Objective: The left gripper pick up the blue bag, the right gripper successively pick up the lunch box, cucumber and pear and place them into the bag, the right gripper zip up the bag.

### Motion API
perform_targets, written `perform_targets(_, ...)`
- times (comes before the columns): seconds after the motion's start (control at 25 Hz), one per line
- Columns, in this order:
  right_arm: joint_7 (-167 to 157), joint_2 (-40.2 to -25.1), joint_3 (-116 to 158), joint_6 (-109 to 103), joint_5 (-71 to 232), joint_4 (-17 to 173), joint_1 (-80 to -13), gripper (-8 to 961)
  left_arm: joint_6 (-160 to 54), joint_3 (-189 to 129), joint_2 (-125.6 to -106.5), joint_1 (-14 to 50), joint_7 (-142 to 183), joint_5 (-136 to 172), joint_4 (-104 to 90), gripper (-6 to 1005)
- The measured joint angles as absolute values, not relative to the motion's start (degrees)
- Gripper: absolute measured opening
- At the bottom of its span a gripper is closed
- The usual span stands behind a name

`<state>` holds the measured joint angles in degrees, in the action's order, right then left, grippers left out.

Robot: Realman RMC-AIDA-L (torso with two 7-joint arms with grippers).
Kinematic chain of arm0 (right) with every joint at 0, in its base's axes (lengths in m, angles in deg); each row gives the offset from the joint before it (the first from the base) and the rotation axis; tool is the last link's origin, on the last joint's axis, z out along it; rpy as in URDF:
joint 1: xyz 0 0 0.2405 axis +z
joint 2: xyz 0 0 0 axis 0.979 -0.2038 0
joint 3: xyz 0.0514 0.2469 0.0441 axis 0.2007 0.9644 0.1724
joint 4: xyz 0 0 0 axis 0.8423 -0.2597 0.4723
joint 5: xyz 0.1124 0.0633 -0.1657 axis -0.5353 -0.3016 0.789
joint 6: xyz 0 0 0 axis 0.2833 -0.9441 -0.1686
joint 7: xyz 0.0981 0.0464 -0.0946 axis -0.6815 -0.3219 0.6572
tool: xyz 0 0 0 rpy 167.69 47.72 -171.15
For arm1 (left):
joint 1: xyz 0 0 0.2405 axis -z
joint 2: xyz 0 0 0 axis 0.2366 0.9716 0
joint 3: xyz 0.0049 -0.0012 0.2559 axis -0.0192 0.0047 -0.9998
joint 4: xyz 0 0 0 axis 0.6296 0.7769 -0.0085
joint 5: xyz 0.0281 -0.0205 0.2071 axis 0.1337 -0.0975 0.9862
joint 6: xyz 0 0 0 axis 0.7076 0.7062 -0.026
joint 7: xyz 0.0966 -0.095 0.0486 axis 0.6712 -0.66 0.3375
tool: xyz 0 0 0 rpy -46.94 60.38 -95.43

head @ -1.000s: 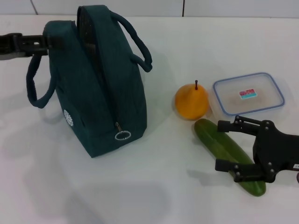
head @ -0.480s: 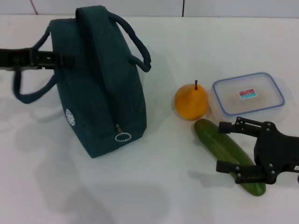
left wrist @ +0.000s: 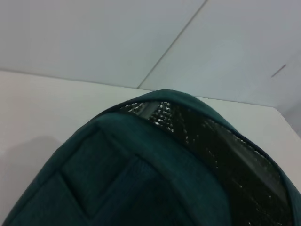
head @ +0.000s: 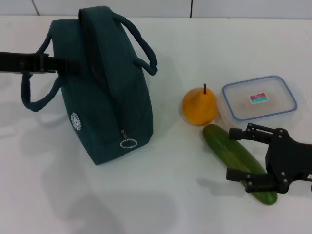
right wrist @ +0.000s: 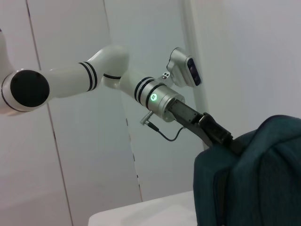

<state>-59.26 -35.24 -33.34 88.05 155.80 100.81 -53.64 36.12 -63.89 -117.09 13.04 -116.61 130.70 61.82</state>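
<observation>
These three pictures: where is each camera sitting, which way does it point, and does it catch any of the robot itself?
Head view: on the robot's head, looking forward and down at the table; shows the left gripper at the blue bag and the right gripper over the cucumber.
Left wrist view: on the left wrist, close above the bag's open top, foil lining visible; none of the robot shows.
Right wrist view: on the right wrist, facing across at the left arm.
All three share the blue bag.
</observation>
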Motion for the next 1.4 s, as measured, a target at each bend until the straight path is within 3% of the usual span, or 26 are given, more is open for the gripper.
perform_targets(0.24, -59.2, -35.18, -32.9, 88.1, 155.8, 100.8, -53.7, 842, 36.6, -64.5, -117.59, 13.2, -113.1, 129.7, 62.0, 206)
perform_targets(0.64, -59.1, -35.13, -26.1, 87.9, 155.8, 99.0, -54.3, 841, 38.7, -64.6, -117.41, 13.3, -117.8, 129.4, 63.6, 48)
perform_targets(1.4, -74.8, -35.05, -1.8, 70.5, 155.2, 91.0, -54.6, 838, 43.4, -66.8, -117.74, 13.1, -126.5, 129.8, 67.5, 39)
